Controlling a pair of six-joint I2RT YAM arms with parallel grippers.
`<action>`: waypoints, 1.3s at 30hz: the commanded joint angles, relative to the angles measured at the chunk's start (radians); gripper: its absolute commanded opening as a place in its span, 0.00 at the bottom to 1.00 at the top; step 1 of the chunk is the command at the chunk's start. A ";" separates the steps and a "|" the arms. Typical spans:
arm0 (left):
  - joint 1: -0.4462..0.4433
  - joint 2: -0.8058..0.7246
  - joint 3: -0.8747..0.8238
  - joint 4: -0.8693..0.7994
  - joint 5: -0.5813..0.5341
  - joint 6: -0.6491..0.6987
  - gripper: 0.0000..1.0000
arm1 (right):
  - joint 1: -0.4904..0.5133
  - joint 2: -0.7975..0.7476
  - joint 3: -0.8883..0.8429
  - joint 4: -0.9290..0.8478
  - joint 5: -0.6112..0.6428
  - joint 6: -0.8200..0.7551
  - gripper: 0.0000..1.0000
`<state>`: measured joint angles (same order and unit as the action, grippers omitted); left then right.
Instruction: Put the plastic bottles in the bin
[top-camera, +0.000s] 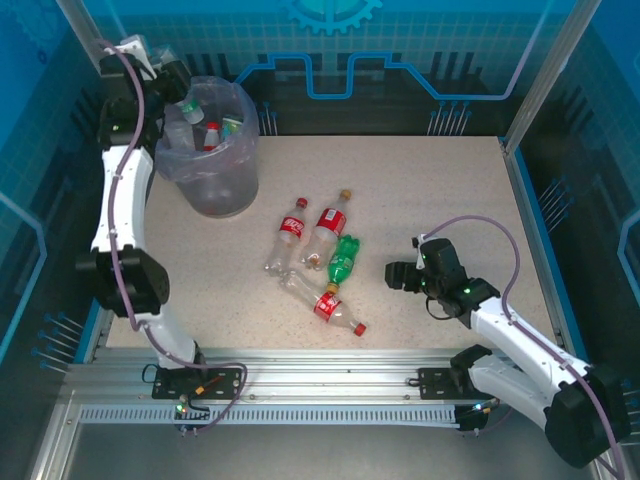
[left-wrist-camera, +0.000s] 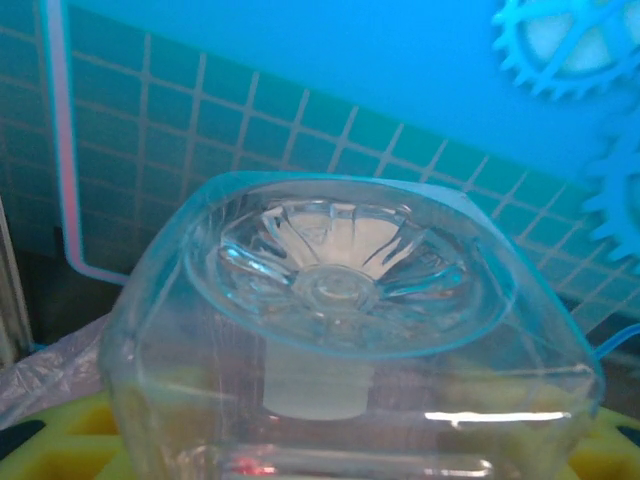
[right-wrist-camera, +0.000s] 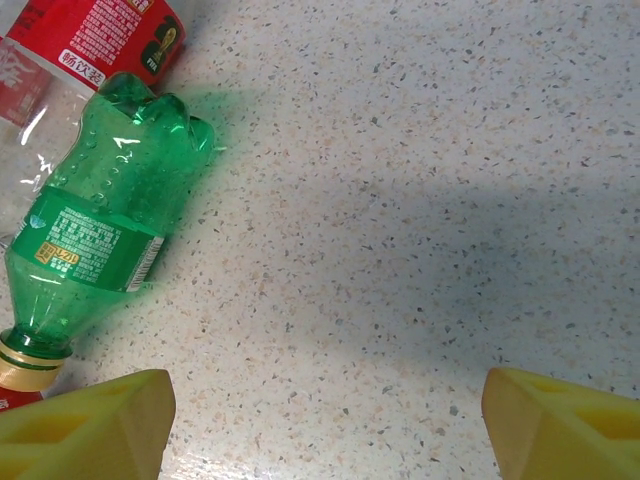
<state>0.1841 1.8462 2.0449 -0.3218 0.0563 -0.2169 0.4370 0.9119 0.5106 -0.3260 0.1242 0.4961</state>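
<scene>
Plastic bottles (top-camera: 322, 240) lie in a loose cluster at the middle of the tabletop (top-camera: 450, 190), and the right pincer (top-camera: 398, 275) is by far the nearer to them. Closest to the arms' bases lies a red-labelled bottle (top-camera: 327, 306), its red cap pointing to the near right. Just beyond it, the green bottle (right-wrist-camera: 90, 225) has its long axis running roughly near to far, with the gold cap toward the near edge.

The right pincer sits low, just to the right of this bottle and facing it. Its fingers (right-wrist-camera: 90, 425) stand wide apart with only bare tabletop between them. In the right wrist view the green bottle lies left of the gap rather than in it, and its cap is just beside the finger at the lower left. I judge that the coming move needs a sideways shift toward the bottle, until the fingers straddle its body across the long axis.

Beyond it lie two more red-labelled bottles (top-camera: 291, 228). Farthest off, at the far left, the bin (top-camera: 235, 170) already holds several bottles. The left pincer (left-wrist-camera: 335, 450) hangs over the bin, clamped on a clear bottle (left-wrist-camera: 340, 280) whose white-capped neck points down.
</scene>
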 joint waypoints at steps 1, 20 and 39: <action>0.000 0.099 0.178 -0.215 0.000 0.130 0.00 | -0.021 -0.013 -0.001 -0.027 0.023 -0.018 0.81; -0.018 0.257 0.219 -0.546 0.142 0.308 0.00 | -0.030 0.015 0.032 -0.033 0.005 -0.047 0.81; -0.040 0.221 0.122 -0.620 0.204 0.312 0.80 | -0.031 0.000 0.026 -0.027 -0.011 -0.053 0.81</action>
<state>0.1547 2.1189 2.1849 -0.9085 0.2291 0.0837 0.4240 0.9211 0.5125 -0.3504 0.1226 0.4610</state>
